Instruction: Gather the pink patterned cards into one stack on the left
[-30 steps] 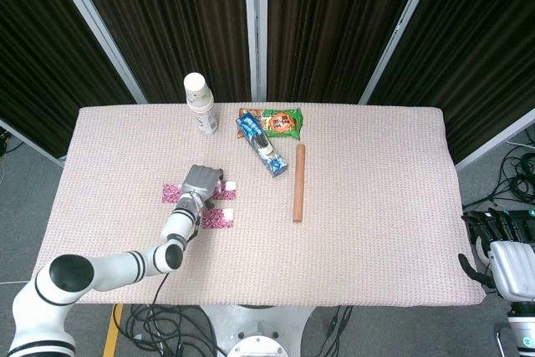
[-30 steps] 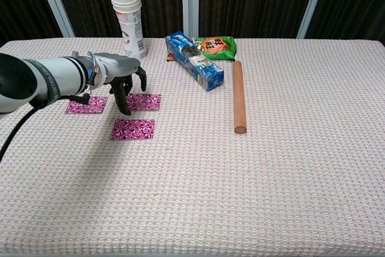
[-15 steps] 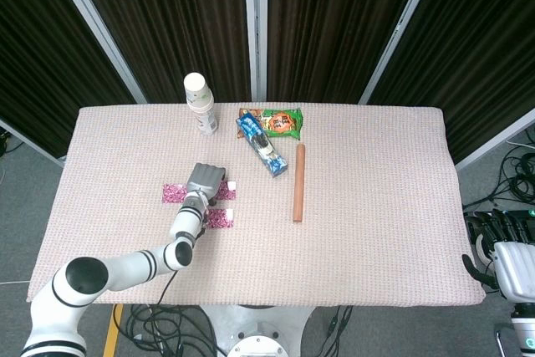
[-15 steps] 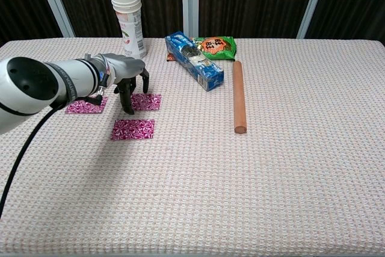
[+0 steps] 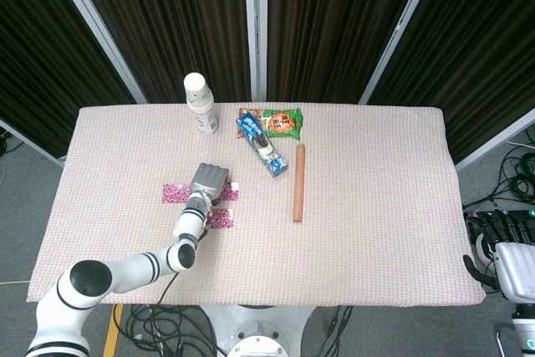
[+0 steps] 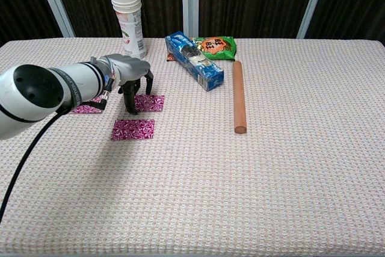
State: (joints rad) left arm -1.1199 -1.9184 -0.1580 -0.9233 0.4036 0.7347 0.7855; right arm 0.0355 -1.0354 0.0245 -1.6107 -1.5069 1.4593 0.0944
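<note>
Left hand [image 6: 131, 78] over the table's left-centre, fingertips pressing down on the upper-right pink card [image 6: 148, 102], long axis left-right, nothing grasped; left card [image 5: 175, 194] just beside, third [image 6: 133, 129] nearer; right hand [image 5: 501, 244] far off

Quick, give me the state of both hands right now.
Left hand: fingers curled down over a pink card, nothing lifted; whether it grips cannot be told.
Right hand: off the table's right edge, holding nothing; fingers too unclear to tell.
</note>
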